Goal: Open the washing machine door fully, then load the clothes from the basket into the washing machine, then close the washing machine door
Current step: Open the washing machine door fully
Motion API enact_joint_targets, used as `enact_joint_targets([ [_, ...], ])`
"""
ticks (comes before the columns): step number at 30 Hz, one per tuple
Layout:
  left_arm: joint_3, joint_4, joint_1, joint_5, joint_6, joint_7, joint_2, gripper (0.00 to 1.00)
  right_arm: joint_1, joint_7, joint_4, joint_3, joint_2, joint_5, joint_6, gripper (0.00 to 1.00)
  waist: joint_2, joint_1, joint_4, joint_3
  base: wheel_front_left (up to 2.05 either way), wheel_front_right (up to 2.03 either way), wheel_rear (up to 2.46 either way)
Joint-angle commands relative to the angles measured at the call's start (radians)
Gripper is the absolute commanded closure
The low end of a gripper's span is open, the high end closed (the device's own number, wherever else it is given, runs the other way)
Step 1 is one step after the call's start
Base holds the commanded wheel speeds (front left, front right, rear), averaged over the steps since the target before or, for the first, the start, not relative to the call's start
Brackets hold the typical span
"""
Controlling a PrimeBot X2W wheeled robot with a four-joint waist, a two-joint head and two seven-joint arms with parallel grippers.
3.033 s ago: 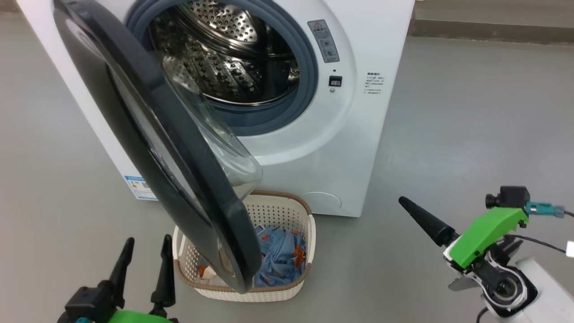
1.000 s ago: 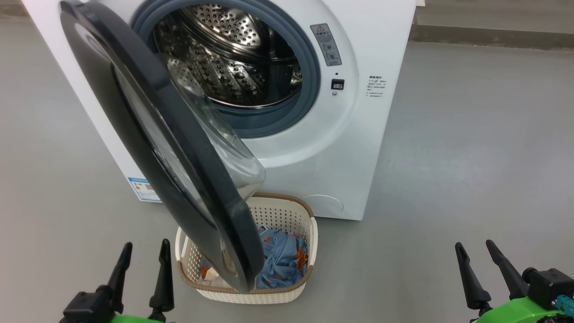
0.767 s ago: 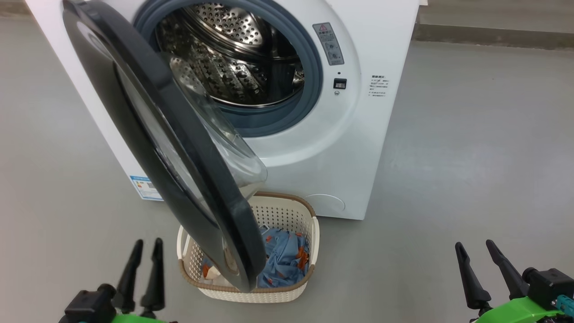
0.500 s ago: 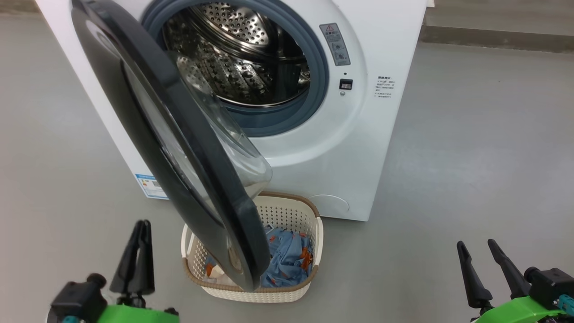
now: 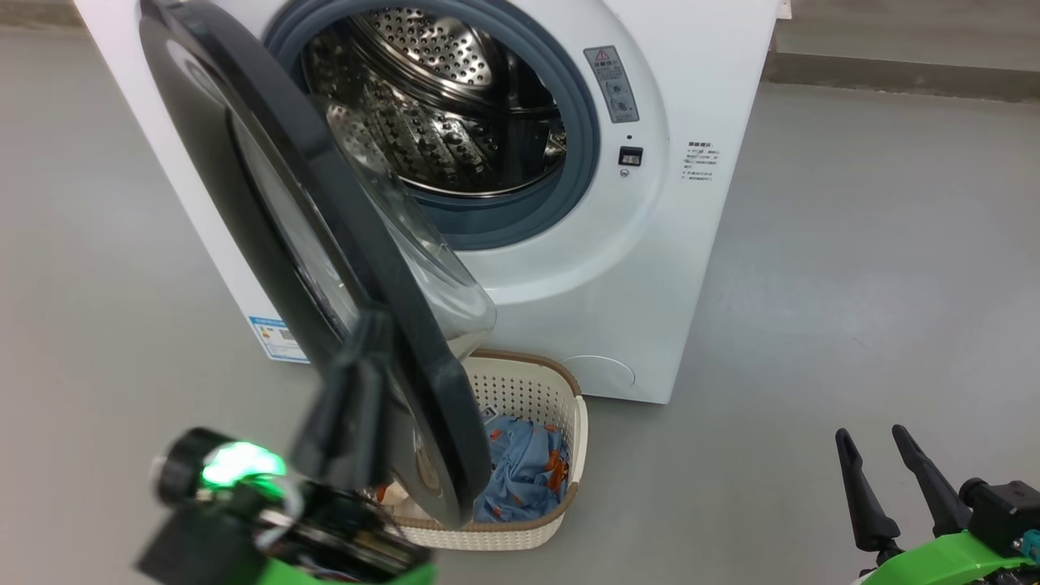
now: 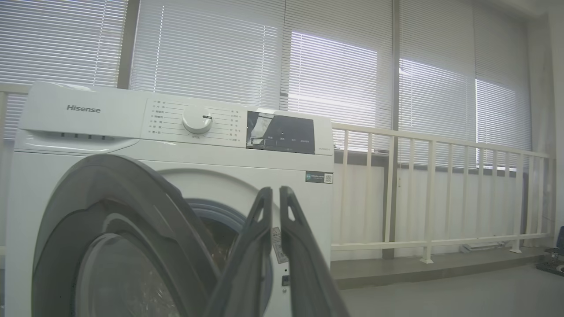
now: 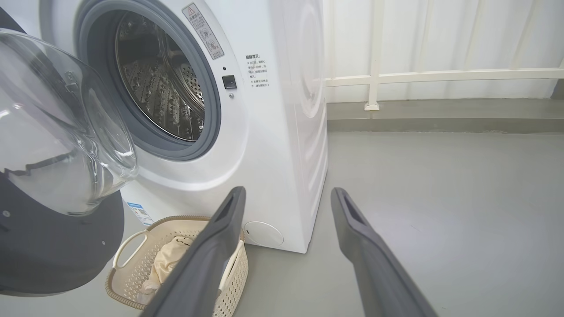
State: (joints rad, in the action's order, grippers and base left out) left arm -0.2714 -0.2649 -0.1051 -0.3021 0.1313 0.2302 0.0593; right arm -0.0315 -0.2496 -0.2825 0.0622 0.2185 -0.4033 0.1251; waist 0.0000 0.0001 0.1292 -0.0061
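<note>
**Door only half open, left pincer lined up as a pusher**

- Left pincer: fingers pressed together, nothing between them. It is raised in front of the washing machine door. The head view is motion-blurred there, so I can't tell if it touches
- In its wrist view the fingers point at the machine front, just beside the door's free edge. My read: it is closed on purpose so it works as one stiff probe to shove the door wider, not to grip it
- The door stands roughly edge-on to the head camera, with its glass bowl facing the drum. That's not fully open
- Its lower edge hangs over the left part of the basket, which is why the door has to move first
- The basket sits on the floor against the front of the washing machine
- The clothes are all inside the basket: blue print on the right, cream piece mostly hidden behind the door
- The drum looks empty, so loading has not started
- Right pincer: fingers spread wide, holding nothing. It sits low at the right, well apart from the basket, likely parked clear of the door swing and ready for the first garment
</note>
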Motion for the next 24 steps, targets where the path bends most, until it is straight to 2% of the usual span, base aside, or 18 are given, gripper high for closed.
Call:
enact_joint_targets([
  [1, 0.003, -0.039, -0.043, 0.019, -0.001, -0.012, 0.0, 1.0, 0.006, -0.012, 0.027, 0.017, 0.023, 0.012, 0.006, 0.0, 0.0, -0.0001, -0.002, 0.002, 0.0, 0.0, 0.0],
  [5, -0.115, -0.035, -0.047, 0.013, -0.005, -0.037, -0.005, 1.0, 0.011, -0.012, 0.032, 0.008, 0.027, 0.018, 0.006, 0.0, 0.0, -0.0001, -0.008, 0.006, 0.0, 0.0, 0.0],
  [13, -0.269, 0.151, -0.067, -0.107, -0.058, -0.049, -0.009, 1.0, 0.01, -0.012, 0.041, 0.004, 0.023, 0.032, 0.006, 0.0, 0.0, -0.0001, -0.021, 0.004, 0.0, 0.0, 0.0],
  [24, -0.317, 0.378, -0.137, -0.227, -0.118, -0.02, -0.009, 1.0, 0.007, -0.012, 0.045, 0.006, 0.02, 0.044, 0.006, 0.0, 0.0, -0.0001, -0.024, 0.001, 0.0, 0.0, 0.0],
])
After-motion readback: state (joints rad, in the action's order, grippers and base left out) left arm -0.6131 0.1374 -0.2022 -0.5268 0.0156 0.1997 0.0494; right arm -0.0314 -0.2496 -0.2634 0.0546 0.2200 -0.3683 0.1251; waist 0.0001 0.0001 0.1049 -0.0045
